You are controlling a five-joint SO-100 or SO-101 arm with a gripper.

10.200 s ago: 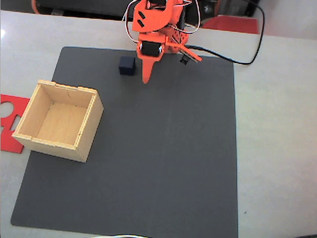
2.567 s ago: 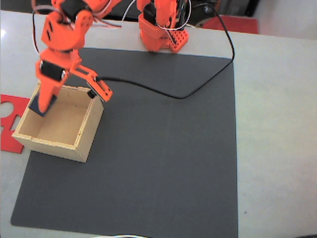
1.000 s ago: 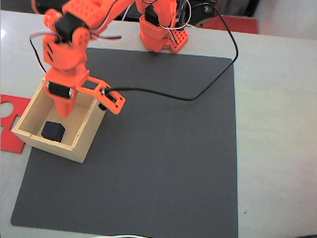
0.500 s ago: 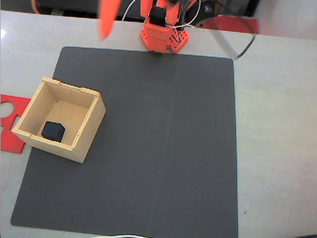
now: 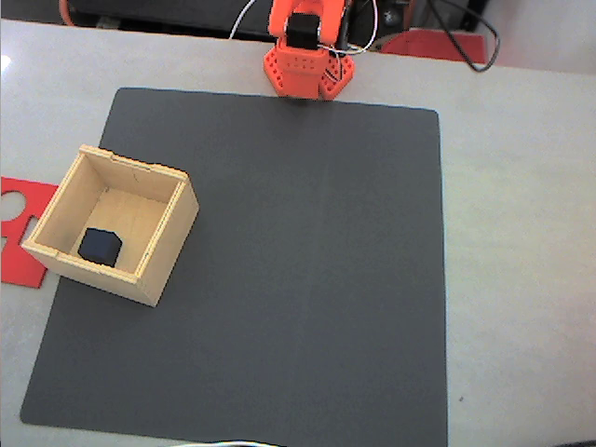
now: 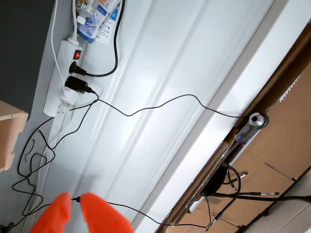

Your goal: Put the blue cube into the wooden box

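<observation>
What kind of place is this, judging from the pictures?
Probably a home or hobby workbench, not a factory: a dark mat on a pale table, a white power strip with loose cables, and cardboard boxes stacked nearby.

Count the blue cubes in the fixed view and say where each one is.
1. The blue cube lies inside the wooden box, on its floor near the front-left corner in the fixed view. The walls could hide little else.

Fixed view looks straight down from high; wrist view faces sideways and slightly down, off-table.
</observation>
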